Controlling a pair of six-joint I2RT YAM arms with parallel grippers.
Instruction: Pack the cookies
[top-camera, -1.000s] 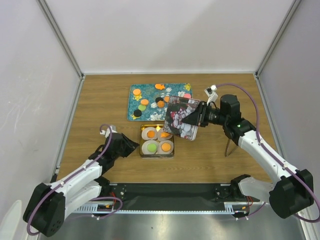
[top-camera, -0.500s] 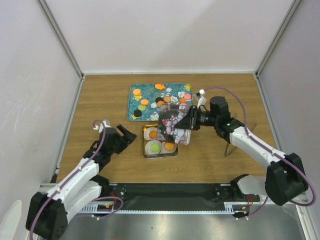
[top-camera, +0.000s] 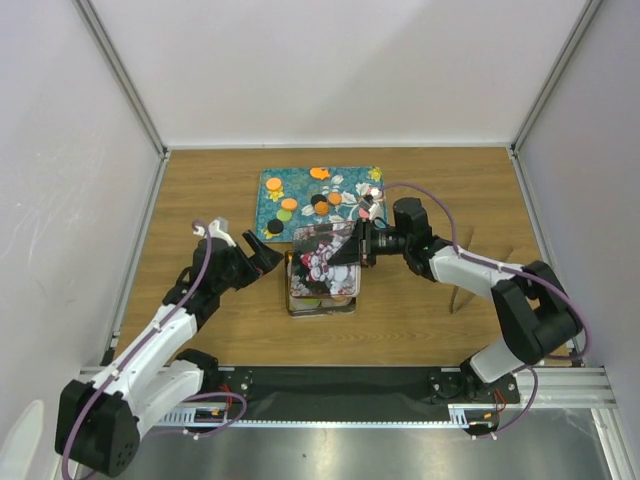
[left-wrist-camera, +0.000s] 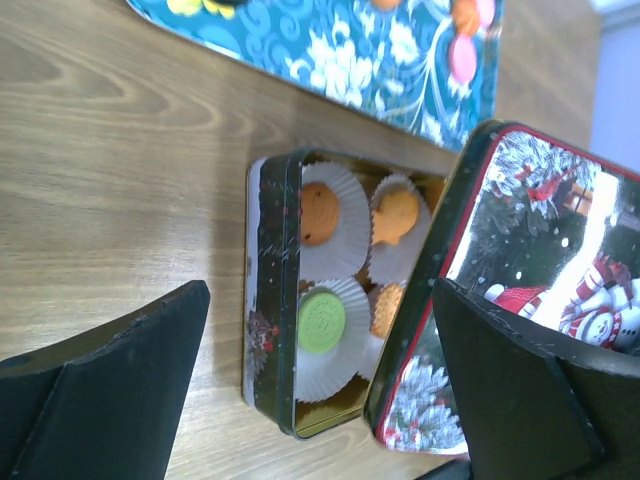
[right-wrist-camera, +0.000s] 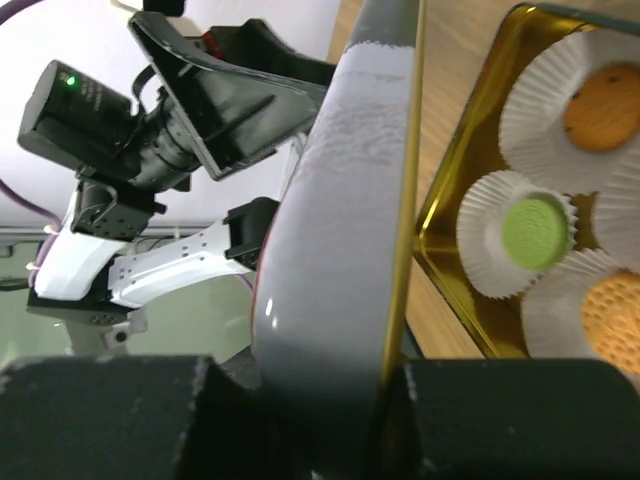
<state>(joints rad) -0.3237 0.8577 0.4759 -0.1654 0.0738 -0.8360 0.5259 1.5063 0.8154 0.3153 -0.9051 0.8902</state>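
Top cam, R arm (top-camera: 470, 270) outstretched, lid (top-camera: 328, 262) over tin (top-camera: 320, 308)

Left arm (top-camera: 168, 322) stretched up from its base at the tabletop's (top-camera: 400, 325) near edge, forearm slanting in toward the middle. My left gripper (top-camera: 270, 259) is spread wide, fingers well apart, holding nothing. Over to my right arm (top-camera: 470, 270): elbow cocked out by the right edge, forearm running level toward the centre. My right gripper (top-camera: 357, 246) points left, pinched tight on a tin lid's (top-camera: 322, 266) edge.
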